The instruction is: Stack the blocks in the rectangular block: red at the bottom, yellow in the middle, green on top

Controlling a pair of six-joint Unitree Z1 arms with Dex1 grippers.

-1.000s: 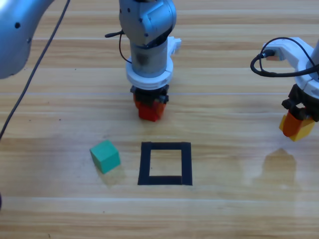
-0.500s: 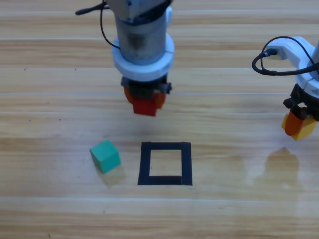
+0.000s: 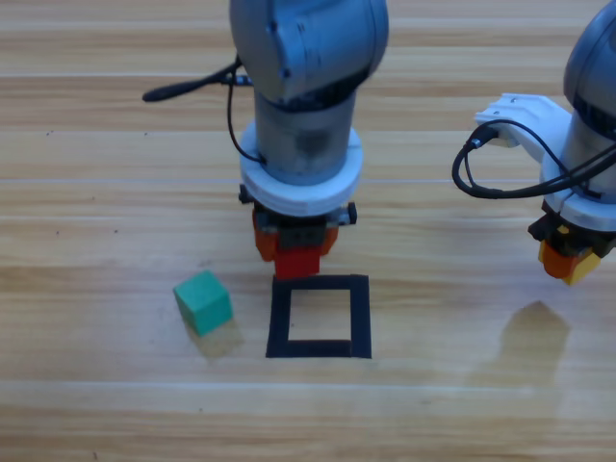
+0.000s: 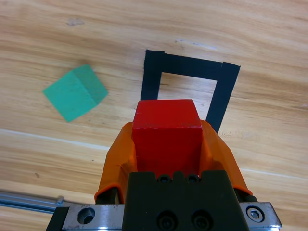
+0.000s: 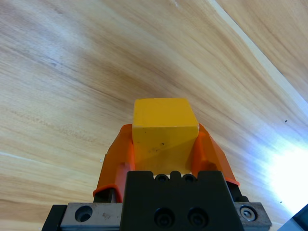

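The red cube point(image 3: 297, 262) is matte, with clean square faces, and sits clamped between the orange jaws of the left gripper point(image 3: 296, 252), which are closed against two of its sides. In the high view it hangs just beyond the far side of the black tape square point(image 3: 320, 317), close to that square's far left corner. In the left wrist view the cube point(image 4: 166, 130) fills the gap between the jaws of the gripper point(image 4: 168, 144), with the tape outline point(image 4: 221, 98) on the wood past it.

The green cube point(image 3: 203, 302) rests on the tabletop just left of the square, turned at an angle to the tape, apart from it.

The yellow cube point(image 3: 576, 263) is gripped in the closed jaws of the right gripper point(image 3: 574, 258) near the tabletop's right edge, well apart from the square. The right wrist view shows the cube point(image 5: 164, 130) snug between the jaws of that gripper point(image 5: 165, 144) over bare wood.

The tabletop point(image 3: 115, 192) is pale wooden planking with long grain lines and a soft sheen.
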